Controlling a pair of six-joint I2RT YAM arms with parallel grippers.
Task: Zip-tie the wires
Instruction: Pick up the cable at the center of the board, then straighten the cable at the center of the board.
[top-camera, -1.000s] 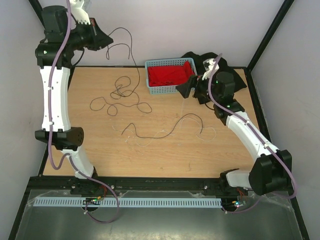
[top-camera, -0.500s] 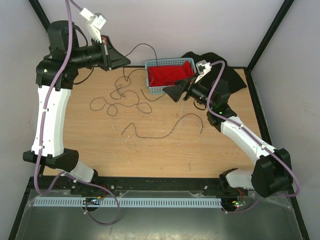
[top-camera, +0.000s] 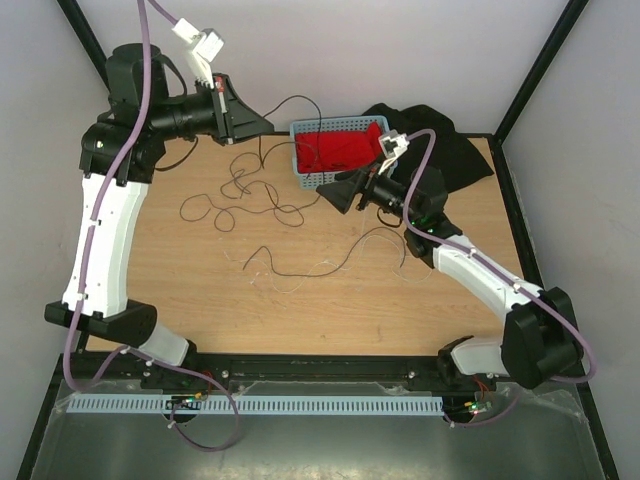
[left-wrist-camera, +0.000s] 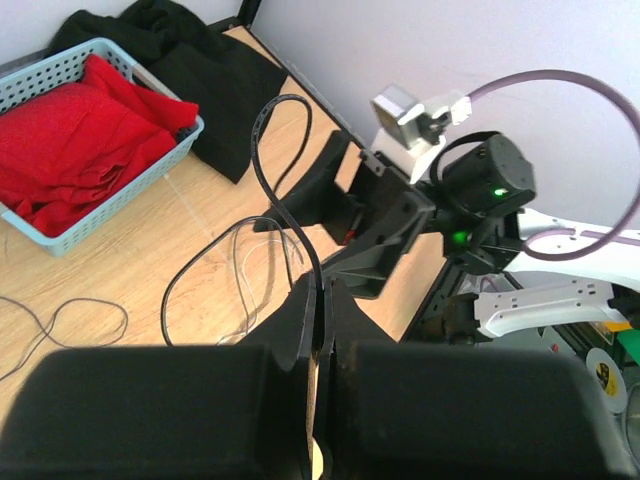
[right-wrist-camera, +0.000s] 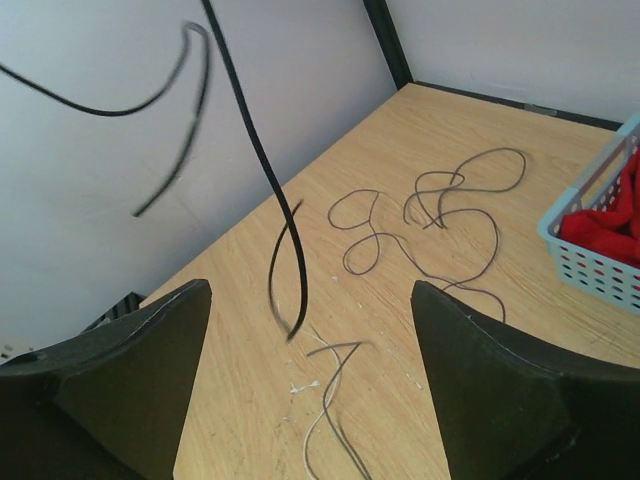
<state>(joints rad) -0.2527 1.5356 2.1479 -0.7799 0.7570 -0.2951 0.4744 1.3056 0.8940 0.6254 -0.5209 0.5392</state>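
Arcing upward from left end effector (left-wrist-camera: 318, 300): black wire (left-wrist-camera: 254, 155)

My left arm rears high, its left claw (top-camera: 262, 122) just left of the basket (top-camera: 340, 123), pinched shut on one strand of the wires (left-wrist-camera: 283, 97). My right arm stretches forward, its right claw (top-camera: 330, 192) gaping wide at the basket's near left corner.

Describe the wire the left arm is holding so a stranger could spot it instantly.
On the wooden table, find the blue basket of red cloth at the far edge. Beside it the left gripper, raised, is shut on one black wire. Unlike the strands lying on the table, it arcs through the air.
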